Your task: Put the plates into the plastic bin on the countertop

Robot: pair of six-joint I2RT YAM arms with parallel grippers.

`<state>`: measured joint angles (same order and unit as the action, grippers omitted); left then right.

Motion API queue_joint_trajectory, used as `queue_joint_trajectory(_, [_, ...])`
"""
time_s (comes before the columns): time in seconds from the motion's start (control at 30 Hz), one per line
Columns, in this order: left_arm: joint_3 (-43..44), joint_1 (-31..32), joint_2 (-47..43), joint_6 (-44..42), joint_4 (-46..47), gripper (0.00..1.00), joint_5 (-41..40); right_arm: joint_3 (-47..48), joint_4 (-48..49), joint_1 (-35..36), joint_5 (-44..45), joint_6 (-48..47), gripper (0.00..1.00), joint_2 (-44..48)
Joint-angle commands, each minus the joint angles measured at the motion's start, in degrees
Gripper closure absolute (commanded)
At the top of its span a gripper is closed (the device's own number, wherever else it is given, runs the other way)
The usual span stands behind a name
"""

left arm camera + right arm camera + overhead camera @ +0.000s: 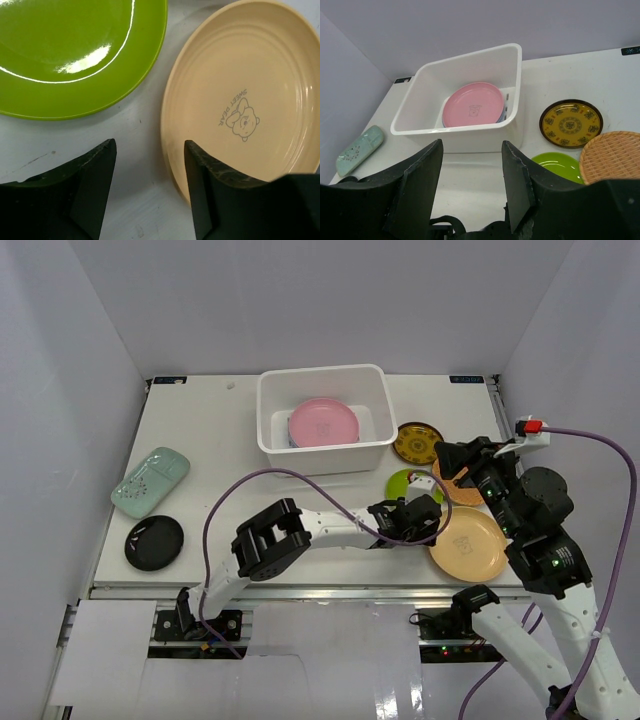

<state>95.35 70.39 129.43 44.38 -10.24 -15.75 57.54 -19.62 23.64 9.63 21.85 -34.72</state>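
Overhead, the flat white countertop point(210, 430) carries the white rectangular plastic bin point(325, 454) at its far middle, with a round pink plate point(322, 423) lying on another plate in the bin. Open surface runs all along the bin's left side. Near the left edge sit an oblong mint-green dish point(150, 480) and, closer in, a round black plate point(154, 542), apart from each other. To the right of the bin, a yellow-patterned dark plate point(418, 442), a lime green plate point(404, 483), a ribbed orange plate point(447, 483) and a tan plate point(468, 544) crowd together. The left gripper point(425, 517) reaches across to them; the right gripper point(450, 458) hangs over the orange plate.

From the left wrist, the jaws are spread and empty, low over a bare strip of table between the lime plate's rim and the tan plate's rim. One finger overlaps the tan edge; contact cannot be judged.

From the right wrist, the jaws are parted with nothing between them, facing the bin's near wall. A bluish rim shows under the pink plate.
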Motion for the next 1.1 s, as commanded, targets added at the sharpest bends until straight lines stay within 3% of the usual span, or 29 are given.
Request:
queue_joint_trajectory(0.0, [2.12,1.24,0.38,-0.08,-2.85,0.37,-2.62,-1.11,1.86,-0.17,-2.16,-0.67,0.43,0.35])
queue_joint_trajectory(0.1, [2.82,1.94,1.27,-0.96,-4.08,0.51,-3.76,-1.64,2.83,-0.17,-2.51,-0.66,0.43,0.53])
queue_joint_trajectory(0.13, [2.82,2.20,1.35,-1.22,-4.35,0.62,-4.46,-1.55,2.83,-0.17,-2.68,-0.66,0.43,0.44])
queue_joint_trajectory(0.33, [0.20,3.44,-2.06,-3.33,-6.72,1.00,-7.98,-2.26,3.62,-0.17,-3.21,-0.31,0.43,0.97])
queue_joint_trajectory(0.47, [-8.39,3.79,-10.75,-6.39,-3.32,1.00,-9.29,-1.91,3.27,-0.17,-2.86,-0.31,0.43,1.41])
queue_joint_trajectory(0.7, [-22.30,2.39,-36.94,-14.05,2.94,1.00,-17.46,-1.29,3.09,-0.17,-1.19,-0.58,0.42,2.55])
queue_joint_trajectory(0.8, [-25.65,-2.96,-46.61,-13.88,2.16,1.00,-16.87,-1.99,3.36,-0.17,1.26,-0.32,0.42,2.90])
queue_joint_trajectory(0.9, [-26.53,-16.37,-52.60,-12.57,0.84,1.00,-11.80,-3.39,3.80,-0.17,6.70,0.39,0.43,2.64])
queue_joint_trajectory(1.0, [-24.26,-23.87,-53.49,-13.78,1.19,1.00,-9.31,-4.80,4.15,-0.17,8.56,1.35,0.44,2.29])
queue_joint_trajectory(1.07, [-17.60,-29.77,-48.34,-15.46,-2.03,1.00,-7.55,-6.12,5.55,-0.17,6.91,1.97,0.44,1.50])
